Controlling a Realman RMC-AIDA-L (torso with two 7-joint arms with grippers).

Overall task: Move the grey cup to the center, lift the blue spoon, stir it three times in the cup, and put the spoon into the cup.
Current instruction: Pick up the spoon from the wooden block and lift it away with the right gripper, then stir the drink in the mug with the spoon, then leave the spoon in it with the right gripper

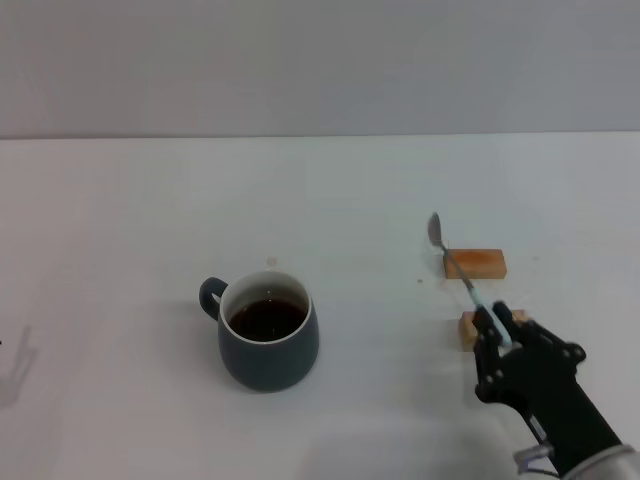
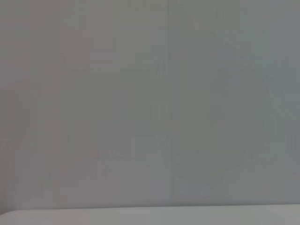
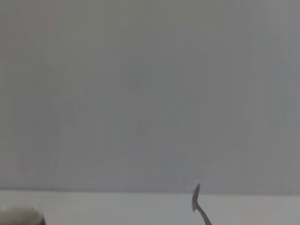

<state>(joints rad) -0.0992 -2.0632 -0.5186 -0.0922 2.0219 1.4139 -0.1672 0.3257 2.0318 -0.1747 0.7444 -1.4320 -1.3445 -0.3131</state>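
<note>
The grey cup (image 1: pixel 268 335) stands left of the table's middle, holding dark brown liquid, with its handle turned to the far left. The blue spoon (image 1: pixel 463 272) is held slanted above two small wooden blocks, its silver bowl (image 1: pixel 436 230) pointing away from me. My right gripper (image 1: pixel 499 330) is at the near end of the pale blue handle, over the nearer block, with its fingers closed on the handle. The right wrist view shows the spoon's bowl (image 3: pixel 196 197) sticking up against the wall. My left gripper is out of view.
The far wooden block (image 1: pixel 476 263) lies under the spoon's neck. The near block (image 1: pixel 468 330) is partly hidden by my right gripper. Both stand on the white table (image 1: pixel 150 220), and a grey wall rises behind it.
</note>
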